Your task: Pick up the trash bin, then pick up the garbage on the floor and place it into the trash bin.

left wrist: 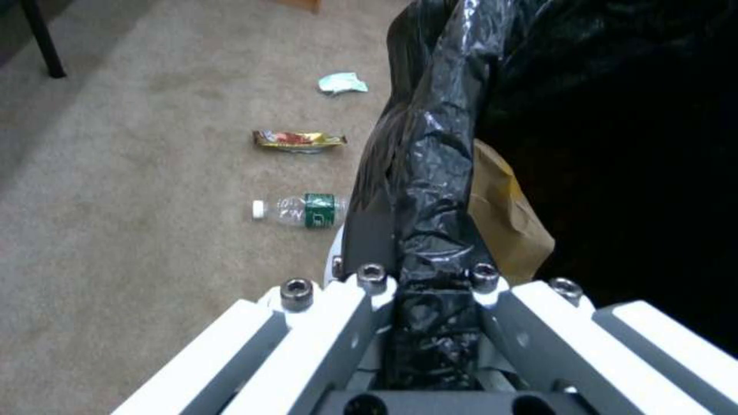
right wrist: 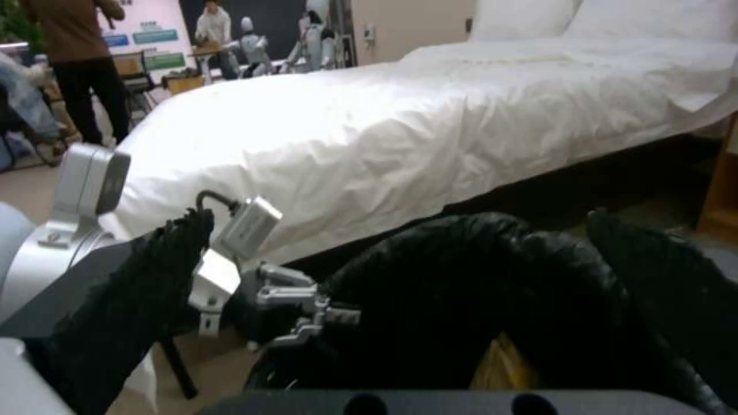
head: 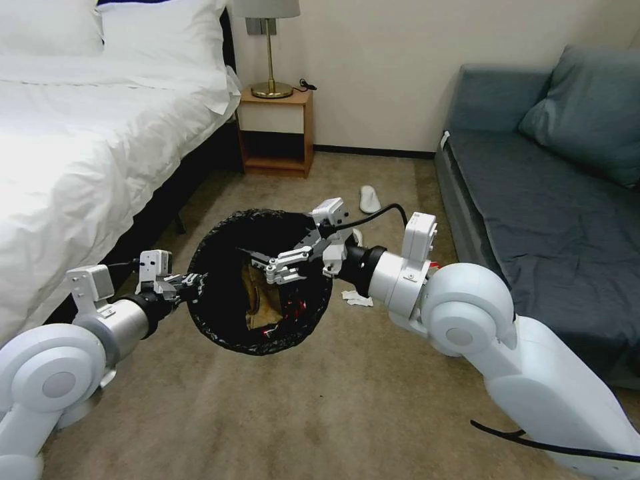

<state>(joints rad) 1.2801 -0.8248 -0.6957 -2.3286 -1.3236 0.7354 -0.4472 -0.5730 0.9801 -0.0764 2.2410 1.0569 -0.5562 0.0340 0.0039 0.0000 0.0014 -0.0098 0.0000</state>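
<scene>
Left gripper point(head: 189, 282) fingers clamp the bin point(head: 220, 320) rim; right gripper point(head: 261, 261) fingers apart over the bin mouth.

The room is bright, and the white bed point(head: 80, 133) glares so much its folds wash out. The inside of the trash bin point(head: 260, 283) is very dark, and under the bed is deep shadow. Both wrist views look soft and blurry.

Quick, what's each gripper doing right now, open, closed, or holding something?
Left gripper: closed on the trash bin rim, holding it up.
Right gripper: open over the bin's mouth, holding nothing.
</scene>
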